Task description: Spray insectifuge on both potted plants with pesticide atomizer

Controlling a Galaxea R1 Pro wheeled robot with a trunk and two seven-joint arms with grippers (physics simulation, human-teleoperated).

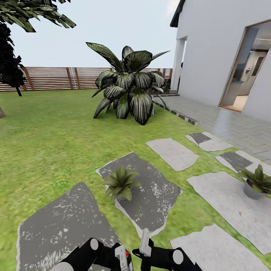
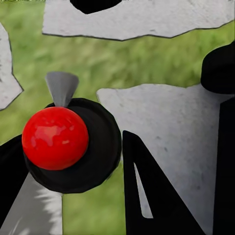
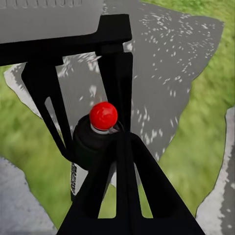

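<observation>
Two potted plants stand ahead on the garden lawn (image 1: 49,143). One potted plant (image 1: 121,183) sits on a dark grey stepping stone (image 1: 150,195). The other (image 1: 258,180), in a grey pot, stands on a pale stone at the right edge. At the bottom of the head view my left gripper (image 1: 119,258) is shut on the pesticide atomizer (image 1: 124,256). The atomizer (image 2: 55,138) has a dark body, a red knob and a grey nozzle, and its white label (image 3: 74,178) faces the right wrist. My right gripper (image 1: 145,240) is shut, its tips (image 3: 121,139) right beside the bottle top.
A big dark plant with striped leaves (image 1: 130,88) grows behind the stones. A brown slatted fence (image 1: 56,78) closes the back, and a tree (image 1: 9,67) stands at the left. At the right are a white house wall (image 1: 218,49), an open doorway (image 1: 244,67) and a paved patio (image 1: 233,128).
</observation>
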